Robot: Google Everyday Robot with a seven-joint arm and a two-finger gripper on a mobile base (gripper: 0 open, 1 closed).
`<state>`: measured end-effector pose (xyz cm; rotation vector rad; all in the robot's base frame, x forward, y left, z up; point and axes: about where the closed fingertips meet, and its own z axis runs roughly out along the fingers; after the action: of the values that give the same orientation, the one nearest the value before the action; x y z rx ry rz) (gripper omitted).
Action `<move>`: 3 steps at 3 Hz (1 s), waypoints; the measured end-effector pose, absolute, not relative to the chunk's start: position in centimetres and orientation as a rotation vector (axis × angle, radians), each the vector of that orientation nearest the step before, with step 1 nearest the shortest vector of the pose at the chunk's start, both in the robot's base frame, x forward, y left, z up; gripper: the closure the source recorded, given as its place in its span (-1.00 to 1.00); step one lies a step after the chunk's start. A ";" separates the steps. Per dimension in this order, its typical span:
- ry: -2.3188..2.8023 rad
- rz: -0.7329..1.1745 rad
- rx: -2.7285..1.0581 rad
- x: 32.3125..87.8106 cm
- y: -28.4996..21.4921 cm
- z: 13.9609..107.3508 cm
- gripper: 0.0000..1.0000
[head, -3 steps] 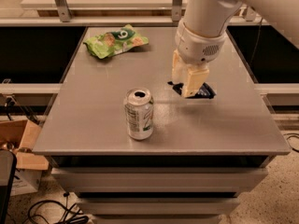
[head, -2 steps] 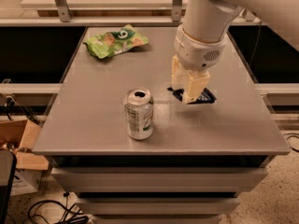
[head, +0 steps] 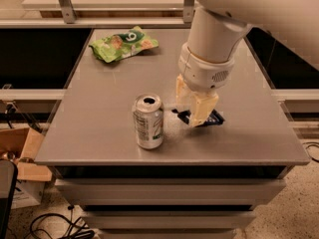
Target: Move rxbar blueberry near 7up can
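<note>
Gripper [head: 193,114] clamped on rxbar blueberry [head: 217,118], just right of 7up can [head: 148,121]; chip bag [head: 123,44] well behind.

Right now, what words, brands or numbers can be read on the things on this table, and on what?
Green chip bag: a big white mark like "6" or "9"; nothing else readable.
7up can: small print, too blurred to read.
rxbar blueberry: no lettering readable; mostly hidden under the gripper, which is closed on it, right of the can.
</note>
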<state>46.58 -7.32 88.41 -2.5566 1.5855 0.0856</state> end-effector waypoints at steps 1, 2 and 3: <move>1.559 0.126 -2.579 45.6 -6.3 87.3 1.00; 1.538 0.152 -2.594 45.2 -5.6 86.5 1.00; 1.530 0.168 -2.597 45.0 -4.9 86.0 0.65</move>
<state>45.04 -4.86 85.98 -2.5971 1.5301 0.1678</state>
